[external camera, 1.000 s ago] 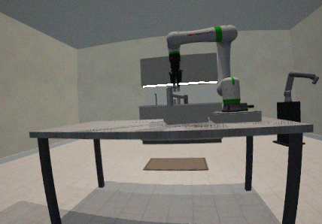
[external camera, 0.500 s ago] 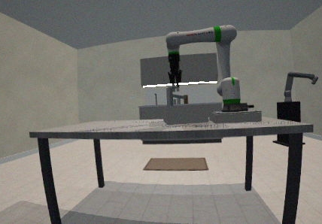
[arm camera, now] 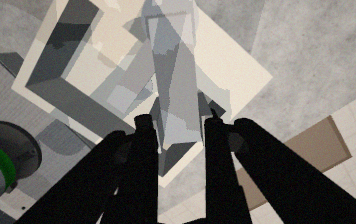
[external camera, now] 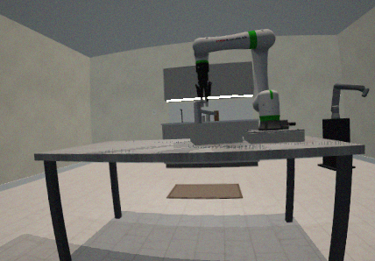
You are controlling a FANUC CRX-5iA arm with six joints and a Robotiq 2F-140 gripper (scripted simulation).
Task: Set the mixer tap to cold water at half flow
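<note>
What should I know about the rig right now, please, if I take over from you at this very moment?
Gripper: shut on the lever, one black finger on each side, pointing straight down from above.
Mixer tap: stands at the sink on the table, beside the arm's base plate.
Done: lever reached and gripped.
Left: I cannot read the red and blue dots or the lever's lift from these views, so check its angle, then swing it fully toward the blue dot, set it halfway up, and release.
</note>
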